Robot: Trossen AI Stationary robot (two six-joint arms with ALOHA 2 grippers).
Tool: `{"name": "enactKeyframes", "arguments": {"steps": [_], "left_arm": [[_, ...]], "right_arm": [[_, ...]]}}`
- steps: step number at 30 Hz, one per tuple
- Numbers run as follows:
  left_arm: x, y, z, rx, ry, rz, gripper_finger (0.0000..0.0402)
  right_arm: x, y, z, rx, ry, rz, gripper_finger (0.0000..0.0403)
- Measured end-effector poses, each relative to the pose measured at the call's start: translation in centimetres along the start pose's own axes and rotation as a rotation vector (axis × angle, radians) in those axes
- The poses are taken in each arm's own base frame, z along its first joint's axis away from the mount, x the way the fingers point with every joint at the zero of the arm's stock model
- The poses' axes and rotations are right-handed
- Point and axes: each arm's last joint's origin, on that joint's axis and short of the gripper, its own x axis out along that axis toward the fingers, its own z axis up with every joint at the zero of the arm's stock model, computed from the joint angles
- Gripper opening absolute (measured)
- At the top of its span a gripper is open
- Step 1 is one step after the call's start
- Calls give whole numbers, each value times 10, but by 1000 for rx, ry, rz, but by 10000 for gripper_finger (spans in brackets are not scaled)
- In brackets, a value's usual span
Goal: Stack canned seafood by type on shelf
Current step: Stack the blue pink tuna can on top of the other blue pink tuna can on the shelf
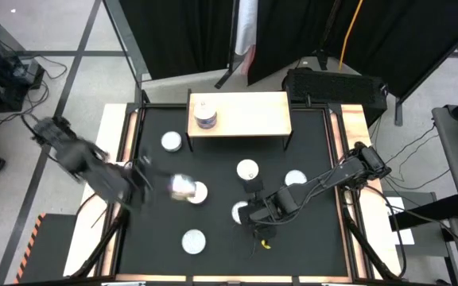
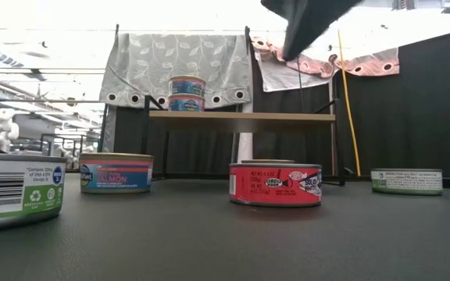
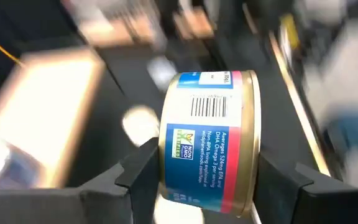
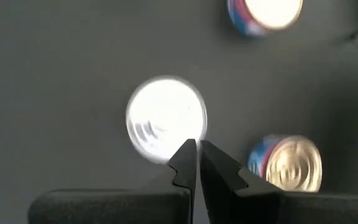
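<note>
Nearest the low camera: green-white tin (image 2: 16, 190) at far left on the black surface (image 2: 225, 242), then a blue-label salmon tin (image 2: 116, 172), a red tin (image 2: 275, 184) mid-frame, and another green-white one (image 2: 406, 181) far right.

Left end effector (image 3: 194, 171) is clamped on a blue-and-red labelled tin (image 3: 211, 140), held on edge between its fingers (image 3: 143, 167), barcode facing the wrist camera. In the high view it sits blurred over the left-centre of the surface, tin (image 1: 181, 186) just beside a tin lying flat (image 1: 198, 193).

Right end effector (image 4: 197, 155): jaws pressed together, nothing between them, above a silver-lidded tin (image 4: 166, 119); a gold-lidded tin (image 4: 292, 163) sits beside it. High view puts that end effector (image 1: 253, 212) low at centre-right, next to a tin (image 1: 240, 211).

Shelf (image 1: 249, 115) stands at the back centre of the surface. Two blue tins stacked at its left end (image 1: 206, 116); low view confirms the stack of two (image 2: 187, 93).

Loose tins on the surface elsewhere: one in front of the shelf's left corner (image 1: 171, 142), one centre (image 1: 247, 169), one right of it (image 1: 296, 179), one at the front (image 1: 193, 240).
</note>
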Motion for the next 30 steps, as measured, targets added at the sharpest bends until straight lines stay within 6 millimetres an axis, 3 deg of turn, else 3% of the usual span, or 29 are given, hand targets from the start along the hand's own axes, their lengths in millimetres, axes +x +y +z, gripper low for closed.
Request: {"name": "enactKeyframes", "arguments": {"steps": [4,7,13,17,22,30], "left_arm": [[-35,40,25,-110,-288,164,204],[-57,65,32,-218,-435,256,204],[-86,94,41,-405,-653,334,203],[-96,105,51,-477,-802,344,203],[-96,113,65,-508,-959,319,203],[-96,135,96,-508,-1208,338,203]], "right_arm": [[1,4,12,-5,-114,9,13],[0,5,20,38,-192,19,13],[-4,11,28,187,-289,50,13],[-8,20,30,251,-316,77,13],[-12,28,29,212,-325,87,13],[-16,24,29,165,-341,76,13]]}}
